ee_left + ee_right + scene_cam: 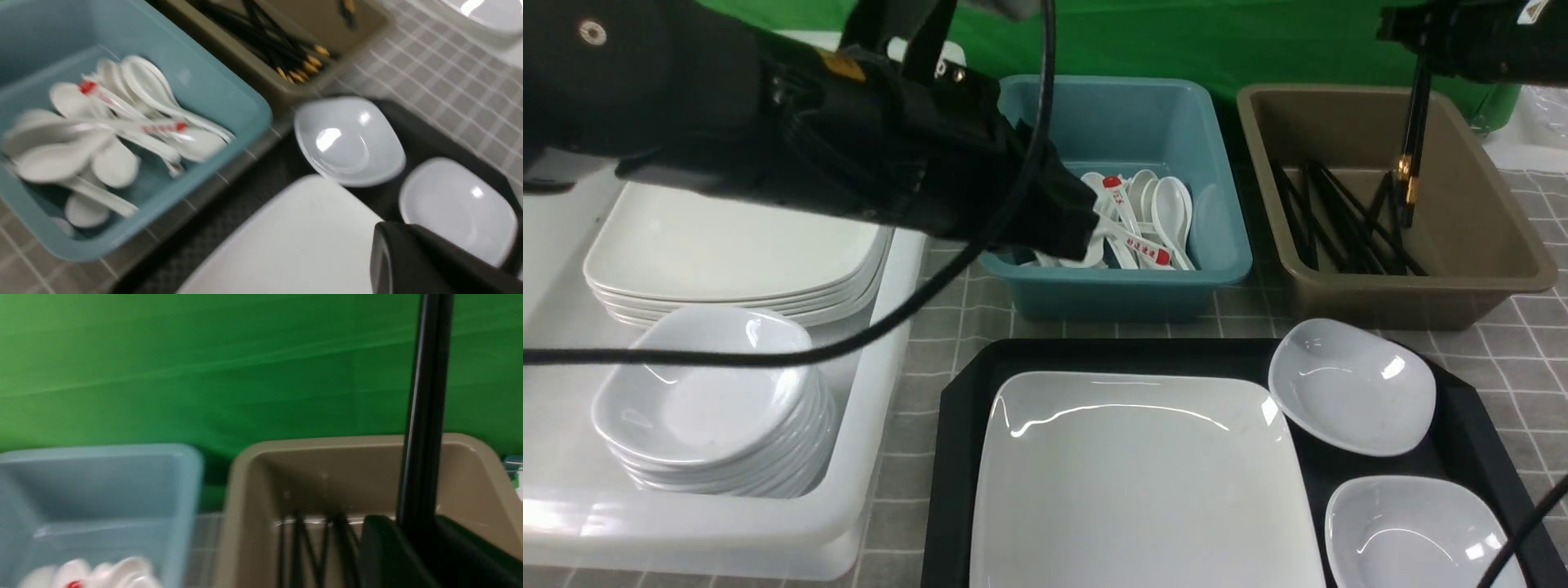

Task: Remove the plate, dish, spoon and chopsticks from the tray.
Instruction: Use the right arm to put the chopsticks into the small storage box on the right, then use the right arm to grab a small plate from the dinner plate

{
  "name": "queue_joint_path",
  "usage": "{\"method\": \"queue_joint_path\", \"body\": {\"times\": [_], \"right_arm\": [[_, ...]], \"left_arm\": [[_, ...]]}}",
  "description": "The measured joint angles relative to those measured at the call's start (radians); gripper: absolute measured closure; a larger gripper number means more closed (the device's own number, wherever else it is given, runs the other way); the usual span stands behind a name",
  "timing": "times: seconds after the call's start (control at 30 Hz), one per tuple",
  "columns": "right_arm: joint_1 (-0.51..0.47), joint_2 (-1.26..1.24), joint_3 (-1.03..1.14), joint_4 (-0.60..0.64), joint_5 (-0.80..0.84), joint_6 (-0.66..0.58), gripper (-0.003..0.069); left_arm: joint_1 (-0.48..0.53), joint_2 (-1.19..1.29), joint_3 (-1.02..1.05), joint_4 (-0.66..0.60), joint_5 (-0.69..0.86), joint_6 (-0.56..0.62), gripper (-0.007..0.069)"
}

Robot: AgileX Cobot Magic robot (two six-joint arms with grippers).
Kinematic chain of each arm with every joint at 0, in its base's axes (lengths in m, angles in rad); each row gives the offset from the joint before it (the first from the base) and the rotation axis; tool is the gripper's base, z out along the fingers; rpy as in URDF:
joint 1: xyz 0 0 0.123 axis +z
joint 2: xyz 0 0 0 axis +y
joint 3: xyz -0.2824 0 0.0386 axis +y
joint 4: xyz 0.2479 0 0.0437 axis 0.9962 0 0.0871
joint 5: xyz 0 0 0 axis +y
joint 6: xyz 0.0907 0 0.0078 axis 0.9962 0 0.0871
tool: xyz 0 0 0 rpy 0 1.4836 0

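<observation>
chopsticks (pixel 1414 114) hang upright, pinched in the right gripper (pixel 1427 41) over the brown bin (pixel 1405 302): drop-off step, next move probably lowering and release.

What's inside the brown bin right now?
Black chopsticks lie piled in the brown bin; the right gripper holds another pair upright over them. The bin's near wall hides the front floor.

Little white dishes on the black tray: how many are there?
2. One dish sits at the tray's far right corner; the other lies nearer the robot, right of the plate. The tray's near edge is cut off, so more could hide.
</observation>
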Motion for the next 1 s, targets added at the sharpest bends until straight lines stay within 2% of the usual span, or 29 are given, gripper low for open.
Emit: {"method": "queue_joint_path", "body": {"times": [0.13, 0.3, 0.37, 0.4, 0.43, 0.47, 0.5, 0.57, 0.6, 0.63, 0.73, 0.77, 0.93, 1.0], "right_arm": [[-0.012, 0.059, 0.000, 0.000, -0.033, 0.000, 0.0508], [-0.012, 0.091, 0.000, 0.000, 0.004, 0.000, 0.0277], [-0.011, 0.083, 0.000, 0.000, 0.044, 0.000, 0.0232], [-0.005, 0.061, 0.000, 0.000, 0.150, -0.001, 0.0206], [-0.003, 0.057, 0.000, 0.000, 0.164, -0.001, 0.0206], [0.002, 0.028, 0.000, 0.000, 0.254, -0.003, 0.0219], [0.018, -0.030, 0.000, 0.000, 0.401, -0.030, 0.0297], [0.031, -0.069, 0.003, 0.000, 0.478, -0.055, 0.0370], [0.059, -0.137, 0.022, 0.004, 0.582, -0.107, 0.0517], [0.078, -0.172, 0.032, 0.005, 0.623, -0.130, 0.0558], [0.155, -0.287, 0.114, 0.013, 0.730, -0.168, 0.0612], [0.211, -0.336, 0.186, 0.020, 0.768, -0.168, 0.0619], [0.412, -0.459, 0.499, 0.028, 0.790, -0.168, 0.0616], [0.463, -0.474, 0.598, 0.034, 0.773, -0.168, 0.0601]], "left_arm": [[-0.010, 0.000, -0.001, 0.010, 0.074, -0.001, 0.0624], [-0.014, 0.000, -0.003, 0.013, 0.165, -0.001, 0.0624], [-0.014, 0.000, -0.003, 0.013, 0.184, -0.001, 0.0624], [-0.014, 0.000, -0.003, 0.016, 0.204, -0.001, 0.0624], [-0.014, 0.000, -0.003, 0.016, 0.209, -0.001, 0.0624], [-0.014, 0.000, -0.003, 0.017, 0.225, -0.001, 0.0624], [-0.014, 0.000, -0.003, 0.021, 0.247, -0.001, 0.0624], [-0.014, 0.000, -0.003, 0.029, 0.257, -0.001, 0.0624], [-0.014, 0.000, -0.003, 0.046, 0.268, -0.001, 0.0624], [-0.014, 0.000, -0.003, 0.057, 0.272, -0.001, 0.0624], [-0.014, 0.000, -0.003, 0.097, 0.293, -0.001, 0.0624], [-0.014, 0.000, -0.003, 0.116, 0.306, -0.001, 0.0624], [-0.014, 0.000, -0.003, 0.131, 0.315, 0.000, 0.0624], [-0.016, 0.000, -0.003, 0.131, 0.315, 0.001, 0.0624]]}}
